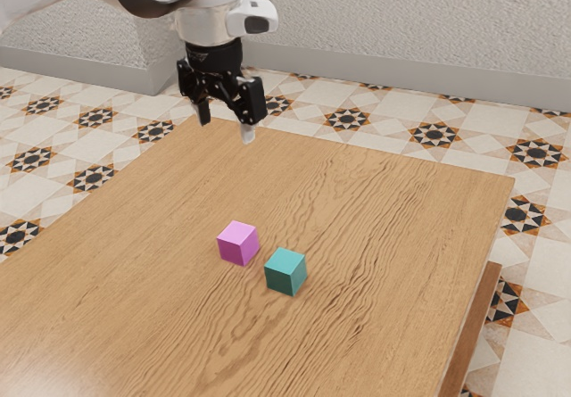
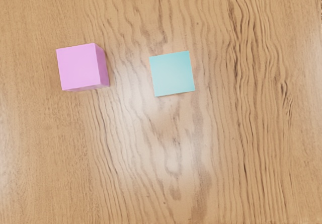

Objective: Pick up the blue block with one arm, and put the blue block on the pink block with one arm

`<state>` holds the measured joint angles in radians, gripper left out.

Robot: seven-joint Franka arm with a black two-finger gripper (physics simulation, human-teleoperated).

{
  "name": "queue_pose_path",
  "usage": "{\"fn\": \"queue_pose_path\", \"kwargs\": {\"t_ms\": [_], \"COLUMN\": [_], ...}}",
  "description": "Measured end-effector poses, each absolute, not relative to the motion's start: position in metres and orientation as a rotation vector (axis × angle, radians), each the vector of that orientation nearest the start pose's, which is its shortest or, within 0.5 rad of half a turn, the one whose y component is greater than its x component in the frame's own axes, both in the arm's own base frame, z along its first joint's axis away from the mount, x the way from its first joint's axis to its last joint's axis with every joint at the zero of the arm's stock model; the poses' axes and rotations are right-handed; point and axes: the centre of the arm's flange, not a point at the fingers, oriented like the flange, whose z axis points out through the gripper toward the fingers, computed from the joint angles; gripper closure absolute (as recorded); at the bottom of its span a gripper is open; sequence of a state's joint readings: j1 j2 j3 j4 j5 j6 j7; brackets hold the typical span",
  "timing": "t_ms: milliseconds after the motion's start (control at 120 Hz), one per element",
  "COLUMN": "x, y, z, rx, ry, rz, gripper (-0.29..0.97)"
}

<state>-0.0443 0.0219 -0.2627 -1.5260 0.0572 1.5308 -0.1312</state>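
Two blocks sit near the middle of the table [image 1: 375,236]: the blue block [image 1: 285,270] (teal in these renders) nearer the camera, and the pink block [image 1: 237,242] just beside it, with a narrow gap between them. Beyond and well above them hangs the gripper [image 1: 226,125], its jaws spread and holding nothing. The step in hand, I judge, is the approach. Bring the hand down centred over the blue block [image 2: 171,73], with the fingers squared to two opposite faces and kept off the pink block [image 2: 82,66], which stands close. The wood-grain top is flat, its edge at the exterior view's right. Farther off lie patterned floor tiles [image 1: 428,134] and a pale textured wall [image 1: 428,13].
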Motion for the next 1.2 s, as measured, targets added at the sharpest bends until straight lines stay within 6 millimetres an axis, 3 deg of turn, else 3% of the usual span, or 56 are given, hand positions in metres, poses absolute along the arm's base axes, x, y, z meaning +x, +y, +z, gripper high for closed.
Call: {"fn": "queue_pose_path", "kwargs": {"t_ms": [50, 283, 458, 567, 692, 967, 1200], "x": [0.532, 0.513, 0.488, 0.484, 0.491, 0.520, 0.549], "y": [-0.176, -0.237, -0.273, -0.281, -0.270, -0.221, -0.154], "z": [0.604, 0.518, 0.491, 0.477, 0.466, 0.440, 0.427], "rx": [-3.077, -3.073, -3.081, -3.090, -3.102, -3.127, -3.148], "ry": [0.313, 0.501, 0.615, 0.639, 0.621, 0.503, 0.323], "rz": [0.010, -0.042, -0.101, -0.131, -0.165, -0.207, -0.218], "gripper": [0.00, 0.00, 0.00, 0.00, 0.00, 0.00, 0.00]}}
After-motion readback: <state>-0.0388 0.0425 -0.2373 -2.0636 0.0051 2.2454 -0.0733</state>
